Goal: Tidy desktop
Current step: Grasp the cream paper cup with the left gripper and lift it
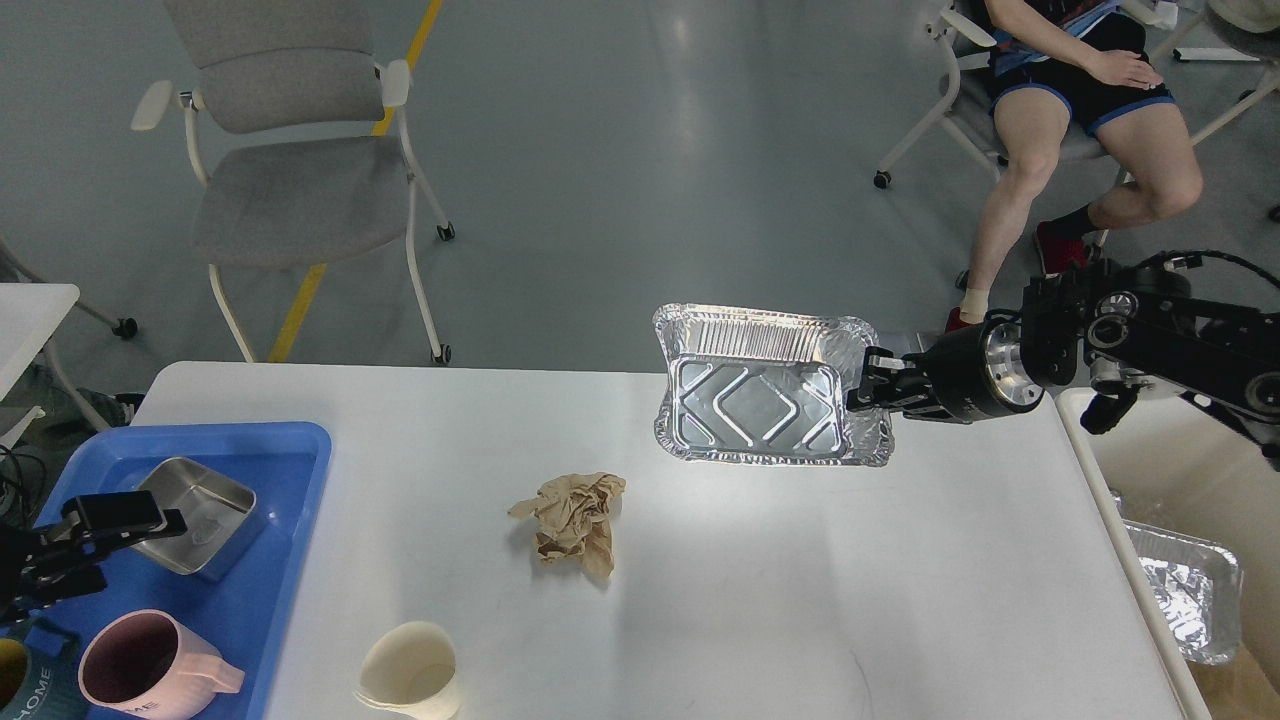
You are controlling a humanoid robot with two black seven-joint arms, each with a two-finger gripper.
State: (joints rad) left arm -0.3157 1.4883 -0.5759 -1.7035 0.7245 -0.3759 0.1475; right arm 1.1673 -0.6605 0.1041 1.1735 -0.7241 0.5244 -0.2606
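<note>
The white desktop [750, 580] fills the lower view. My right gripper [866, 387] comes in from the right and is shut on the right rim of an empty foil tray [755, 400], held tilted above the desktop's far edge. A crumpled brown paper [575, 518] lies mid-desktop. A beige paper cup [410, 675] lies at the front edge. My left gripper [105, 548] is high at the far left over the blue tray [295, 470], its fingers apart and holding nothing.
The blue tray holds a steel box [200, 512] and a pink mug [145, 665]. A bin at the right holds another foil tray [1185, 590]. A grey chair [290, 170] and a seated person [1080, 120] are behind the desktop. A small table's corner [30, 310] shows at the left.
</note>
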